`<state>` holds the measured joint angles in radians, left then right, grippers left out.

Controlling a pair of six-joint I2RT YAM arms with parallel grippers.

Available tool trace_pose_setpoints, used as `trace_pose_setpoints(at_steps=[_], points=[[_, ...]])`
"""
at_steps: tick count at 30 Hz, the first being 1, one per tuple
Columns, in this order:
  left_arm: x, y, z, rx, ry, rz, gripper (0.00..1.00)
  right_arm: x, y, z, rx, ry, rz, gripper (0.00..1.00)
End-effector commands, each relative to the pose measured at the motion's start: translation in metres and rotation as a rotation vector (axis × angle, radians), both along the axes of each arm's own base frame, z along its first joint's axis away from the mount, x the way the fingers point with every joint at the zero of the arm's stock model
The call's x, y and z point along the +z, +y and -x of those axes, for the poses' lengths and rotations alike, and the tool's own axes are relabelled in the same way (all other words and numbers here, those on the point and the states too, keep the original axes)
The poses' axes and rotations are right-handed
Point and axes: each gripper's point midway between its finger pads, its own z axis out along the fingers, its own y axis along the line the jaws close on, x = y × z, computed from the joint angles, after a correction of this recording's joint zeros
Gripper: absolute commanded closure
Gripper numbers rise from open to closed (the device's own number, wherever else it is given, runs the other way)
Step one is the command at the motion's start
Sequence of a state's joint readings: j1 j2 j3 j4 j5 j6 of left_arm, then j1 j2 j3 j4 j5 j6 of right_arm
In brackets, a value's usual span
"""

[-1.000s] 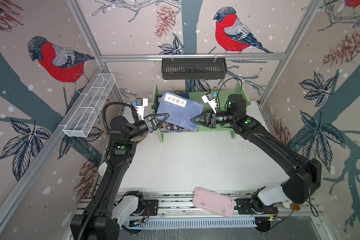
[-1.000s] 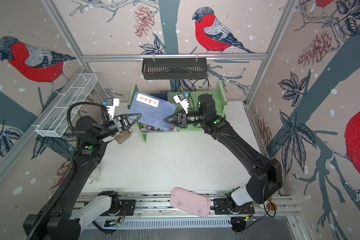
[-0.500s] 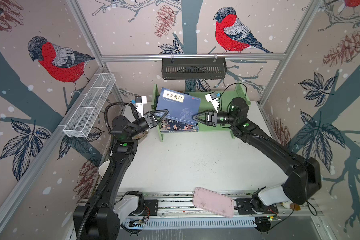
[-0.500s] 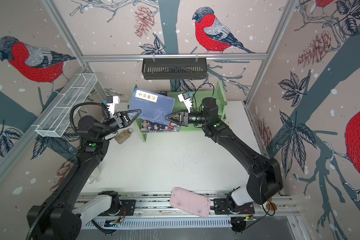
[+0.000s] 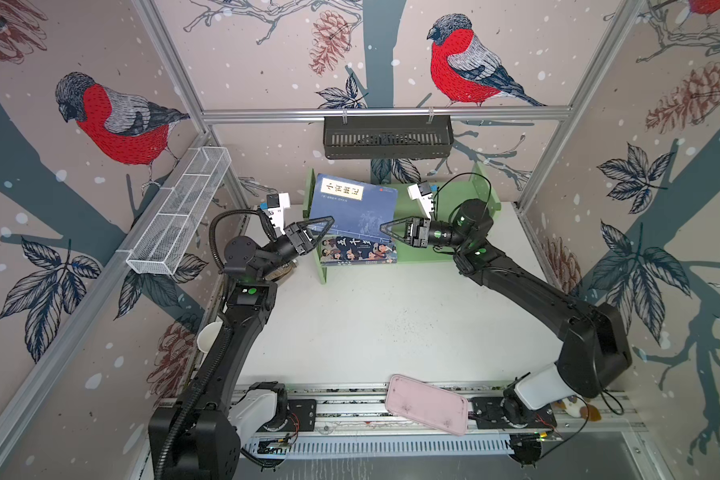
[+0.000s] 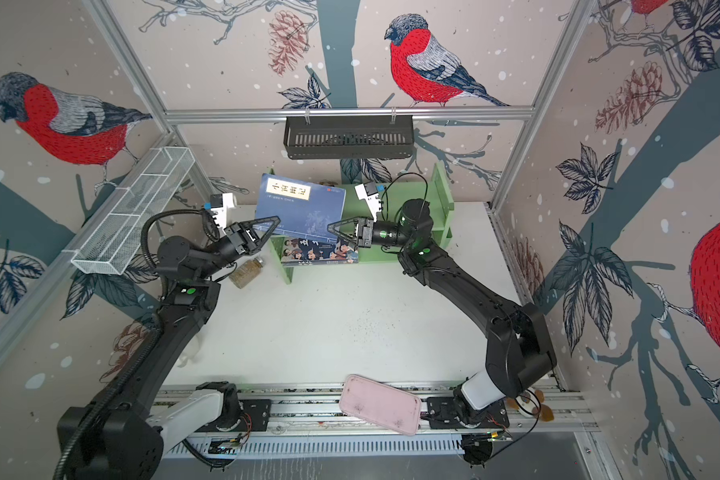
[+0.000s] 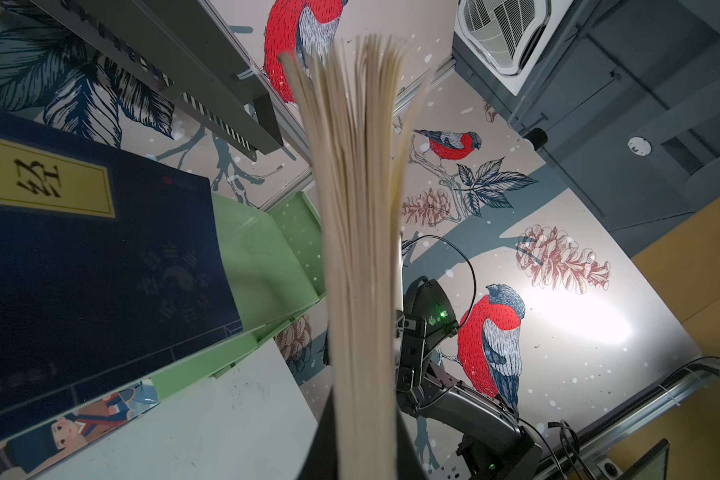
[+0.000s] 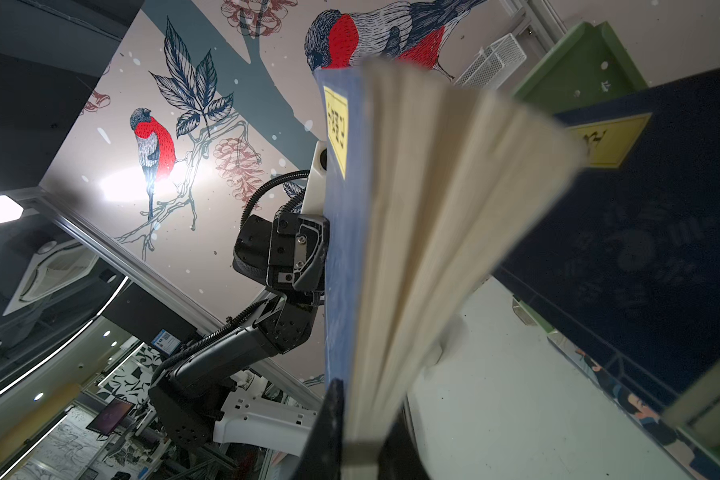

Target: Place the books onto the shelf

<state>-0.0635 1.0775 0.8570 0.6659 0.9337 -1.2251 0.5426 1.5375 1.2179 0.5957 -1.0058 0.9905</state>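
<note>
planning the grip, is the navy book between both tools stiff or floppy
Probably floppy: the navy book fans its pages past the right tool. Likely light: edge pinches carry it. Might sag if the left tool releases.

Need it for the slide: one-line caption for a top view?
Left gripper and right gripper clamp a tilted navy book at the green shelf; a cartoon-cover book lies shelved below it.

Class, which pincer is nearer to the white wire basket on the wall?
Left. The left pincer holds the navy book by the edge facing the white wire basket; the right pincer holds the opposite edge, farther off.
</note>
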Motion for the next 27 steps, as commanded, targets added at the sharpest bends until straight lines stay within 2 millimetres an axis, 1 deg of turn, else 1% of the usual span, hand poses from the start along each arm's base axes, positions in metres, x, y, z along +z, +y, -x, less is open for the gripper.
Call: trace_pose_setpoints(at_steps=[1,2,4,5,7,8,9,11,13,17,20,23,27], points=[[0.007,0.001,0.003,0.016,-0.052,-0.021,0.97,0.014,-0.001,-0.003,-0.003,-0.03,-0.038,0.93],[0.005,0.002,0.002,0.024,-0.056,-0.037,0.83,0.016,-0.002,-0.005,-0.006,-0.034,-0.036,0.96],[0.001,0.004,-0.001,0.055,-0.05,-0.086,0.61,0.017,-0.006,-0.01,-0.019,-0.037,-0.022,0.97],[-0.001,0.006,-0.004,0.084,-0.047,-0.12,0.55,0.017,-0.008,-0.015,-0.03,-0.035,-0.008,0.97],[-0.006,0.014,-0.01,0.154,-0.036,-0.197,0.49,0.014,-0.013,-0.023,-0.057,-0.039,0.026,0.97],[-0.014,0.02,-0.014,0.194,-0.018,-0.241,0.48,0.01,-0.017,-0.029,-0.073,-0.029,0.052,0.97],[-0.006,0.025,-0.015,0.226,-0.043,-0.27,0.47,0.008,-0.02,-0.032,-0.078,-0.025,0.064,0.97],[-0.003,0.032,-0.014,0.269,-0.067,-0.327,0.47,0.005,-0.025,-0.037,-0.084,-0.016,0.072,0.97],[0.006,0.034,-0.01,0.285,-0.109,-0.363,0.46,0.004,-0.028,-0.04,-0.073,-0.003,0.077,0.97],[0.018,0.035,-0.008,0.299,-0.144,-0.391,0.46,-0.003,-0.022,-0.046,-0.02,0.043,0.106,0.97],[0.024,0.036,-0.008,0.306,-0.159,-0.397,0.45,-0.005,-0.019,-0.048,0.004,0.062,0.11,0.97],[0.023,0.035,-0.009,0.304,-0.163,-0.4,0.45,-0.005,-0.017,-0.048,0.032,0.07,0.113,0.96],[0.02,0.035,-0.009,0.3,-0.16,-0.399,0.44,-0.012,-0.013,-0.056,0.044,0.101,0.136,0.94]])
